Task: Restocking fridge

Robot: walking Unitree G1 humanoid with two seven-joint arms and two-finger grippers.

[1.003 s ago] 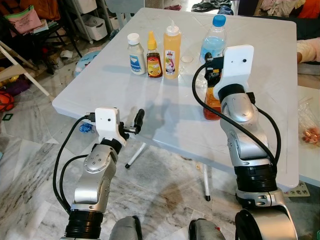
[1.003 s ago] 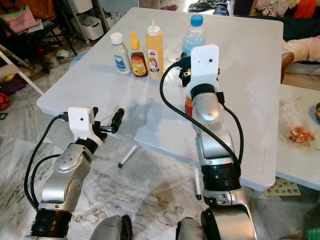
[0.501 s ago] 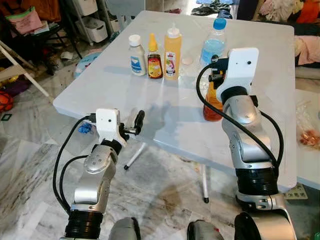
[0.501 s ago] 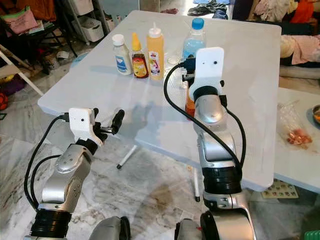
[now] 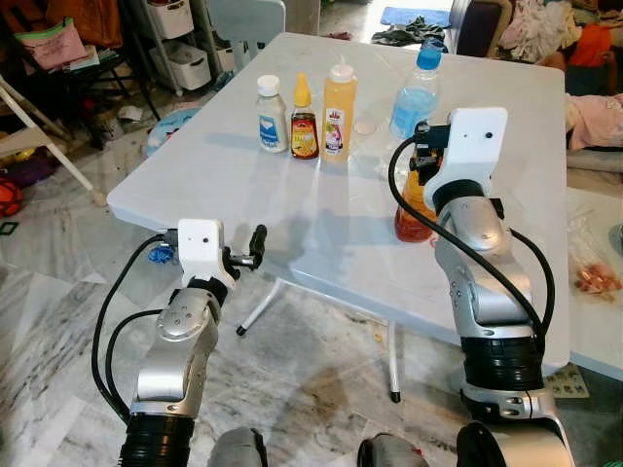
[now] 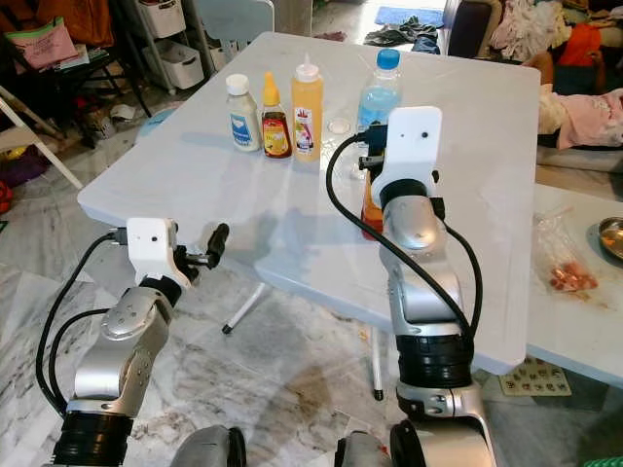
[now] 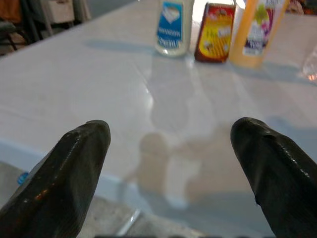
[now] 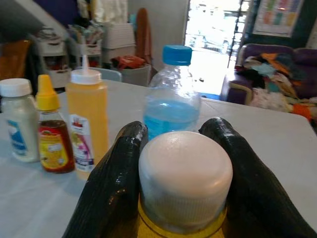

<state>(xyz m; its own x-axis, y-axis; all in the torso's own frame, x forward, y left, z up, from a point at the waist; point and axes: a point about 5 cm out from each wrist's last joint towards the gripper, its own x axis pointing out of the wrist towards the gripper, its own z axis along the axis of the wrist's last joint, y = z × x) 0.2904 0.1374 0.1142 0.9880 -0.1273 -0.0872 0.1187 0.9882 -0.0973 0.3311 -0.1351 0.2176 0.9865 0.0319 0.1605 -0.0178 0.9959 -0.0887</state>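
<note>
Right gripper [image 8: 181, 148] is clamped around the white cap [image 8: 185, 173] of an orange-filled bottle [image 5: 413, 209], both black fingers pressed to the cap's sides, and the bottle stands upright on the white worktop [image 5: 243, 156], near its front edge. At twelve o'clock from it, just behind, stands the blue-capped water bottle [image 5: 417, 88]. Off toward ten o'clock there's a tidy row: white bottle [image 5: 271, 115], small dark sauce bottle [image 5: 304, 125], tall yellow squeeze bottle [image 5: 338, 109], close side by side. Left gripper [image 7: 173, 163] hovers at the worktop's near edge, fingers spread wide apart, nothing between them, pointing toward that row.
</note>
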